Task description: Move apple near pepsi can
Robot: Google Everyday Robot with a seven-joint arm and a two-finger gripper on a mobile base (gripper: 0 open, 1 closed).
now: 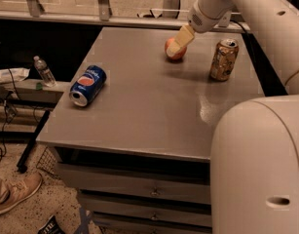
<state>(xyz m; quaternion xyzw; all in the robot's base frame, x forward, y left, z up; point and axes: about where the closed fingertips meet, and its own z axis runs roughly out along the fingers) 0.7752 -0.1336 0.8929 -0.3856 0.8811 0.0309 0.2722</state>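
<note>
The red apple (180, 55) sits on the far middle of the grey table (139, 116). My gripper (179, 42) reaches down from the upper right and hovers open in front of the apple, covering part of its front. The blue pepsi can (88, 85) lies on its side near the table's left edge, well left of and nearer than the apple.
A gold-brown can (223, 59) stands upright to the right of the apple. A small clear water bottle (44, 71) stands on a lower shelf left of the table. My white body (258, 169) fills the lower right. Drawers run under the table's front edge.
</note>
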